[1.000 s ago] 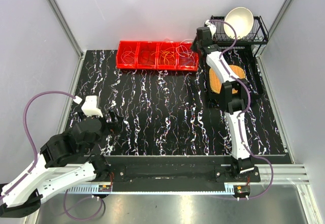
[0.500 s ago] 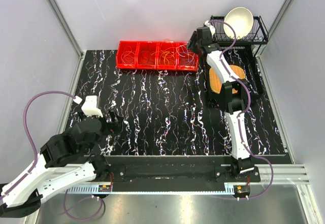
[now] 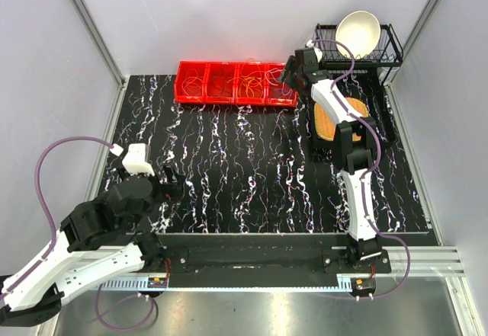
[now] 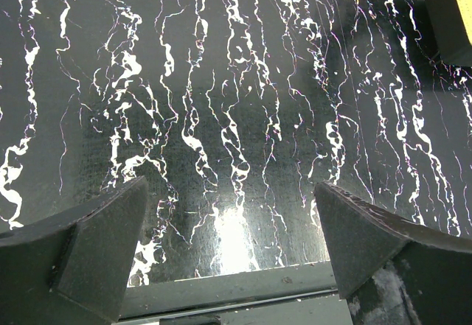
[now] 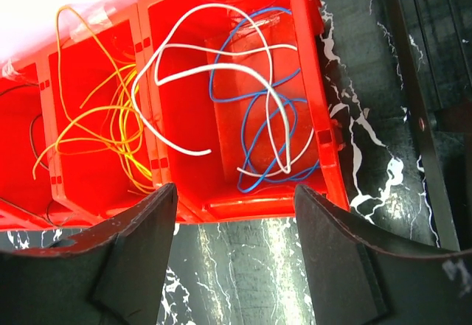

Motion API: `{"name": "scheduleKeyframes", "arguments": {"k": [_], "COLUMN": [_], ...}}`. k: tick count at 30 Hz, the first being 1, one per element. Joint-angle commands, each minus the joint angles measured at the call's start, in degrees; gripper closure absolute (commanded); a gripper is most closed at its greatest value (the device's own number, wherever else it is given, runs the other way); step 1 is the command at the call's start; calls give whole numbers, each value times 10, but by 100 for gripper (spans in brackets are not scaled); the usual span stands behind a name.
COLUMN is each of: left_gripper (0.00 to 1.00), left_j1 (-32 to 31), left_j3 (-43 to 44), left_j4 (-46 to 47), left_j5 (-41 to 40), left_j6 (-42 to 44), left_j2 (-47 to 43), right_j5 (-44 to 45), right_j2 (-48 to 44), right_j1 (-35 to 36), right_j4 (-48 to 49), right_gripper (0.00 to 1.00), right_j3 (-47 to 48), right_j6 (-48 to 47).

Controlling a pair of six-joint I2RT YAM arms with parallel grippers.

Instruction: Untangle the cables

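The cables lie in a row of red bins (image 3: 236, 83) at the table's back. In the right wrist view the rightmost bin (image 5: 313, 119) holds tangled white cables (image 5: 274, 96) and blue cables (image 5: 254, 152); the bin to its left holds yellow and orange cables (image 5: 122, 137). My right gripper (image 5: 234, 196) is open and empty, just above the near rim of the rightmost bin; in the top view it (image 3: 291, 73) hangs over that bin's right end. My left gripper (image 4: 230, 207) is open and empty, well above the marbled table near the front left (image 3: 169, 180).
A black dish rack (image 3: 385, 46) with a white bowl (image 3: 358, 33) stands at the back right, just right of my right arm. An orange object (image 3: 335, 119) lies under the right arm. Grey walls enclose the table.
My right gripper has come down a little above the right end of the red bins. The left arm has not moved.
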Motion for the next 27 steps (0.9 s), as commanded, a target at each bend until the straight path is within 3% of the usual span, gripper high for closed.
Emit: {"name": "scheduleKeyframes", "arguments": {"k": [1,16,27], "left_gripper": [1,1,1], "left_j1": [1,1,1], "left_j3": [8,7,6], "left_j4": [13,13,14], "left_j5": [-16,-15,-16], "left_j6": [-5,-5,-7], "left_j2": [-6,-6,-2], "right_j5": [-16,27,-86], "right_j2": [-50,-163,-343], "right_j1": [4,34,54], "right_j4": [-20,-11,65], "right_gripper": [29,28,28], "right_j3": [-35,-141,-348], "right_j6": [12,-25,-78]}}
